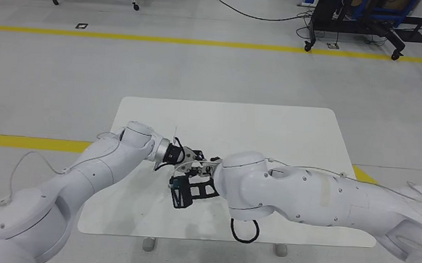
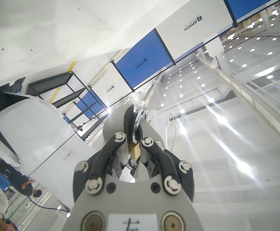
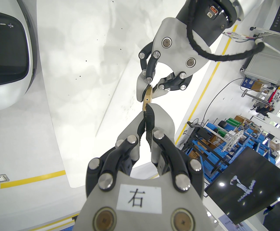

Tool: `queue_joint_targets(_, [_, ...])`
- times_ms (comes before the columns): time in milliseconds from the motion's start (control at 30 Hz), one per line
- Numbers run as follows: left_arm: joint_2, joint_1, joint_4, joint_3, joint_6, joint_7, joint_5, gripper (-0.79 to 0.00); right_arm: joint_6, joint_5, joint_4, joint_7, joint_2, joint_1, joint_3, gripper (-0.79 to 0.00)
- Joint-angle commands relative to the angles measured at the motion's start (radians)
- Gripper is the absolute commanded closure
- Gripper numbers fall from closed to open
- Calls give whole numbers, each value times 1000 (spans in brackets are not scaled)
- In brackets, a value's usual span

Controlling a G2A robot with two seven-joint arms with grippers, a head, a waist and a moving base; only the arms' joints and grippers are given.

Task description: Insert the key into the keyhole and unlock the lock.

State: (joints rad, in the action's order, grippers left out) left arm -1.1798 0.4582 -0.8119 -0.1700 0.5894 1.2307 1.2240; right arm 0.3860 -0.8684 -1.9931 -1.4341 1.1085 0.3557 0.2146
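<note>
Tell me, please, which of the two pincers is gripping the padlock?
The left pincer: it is shut on the padlock, whose shackle juts past its fingertips. The right pincer is shut too, but its tips only sit at the padlock's base.

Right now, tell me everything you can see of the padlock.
The padlock has a brass-looking body and a shiny silver shackle. The left gripper clamps its body, holding it in the air above the table. The shut right gripper meets its end face with its tips, beside a small dark hole.
</note>
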Motion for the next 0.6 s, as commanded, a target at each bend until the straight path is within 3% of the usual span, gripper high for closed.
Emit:
queue_joint_targets(0, [0, 1, 0, 0, 0, 0, 6, 0, -1, -1, 2, -1, 2, -1, -3, 0])
queue_joint_targets(567, [2, 1, 2, 0, -6, 6, 14, 0, 0, 0, 29, 0, 15, 10, -3, 0])
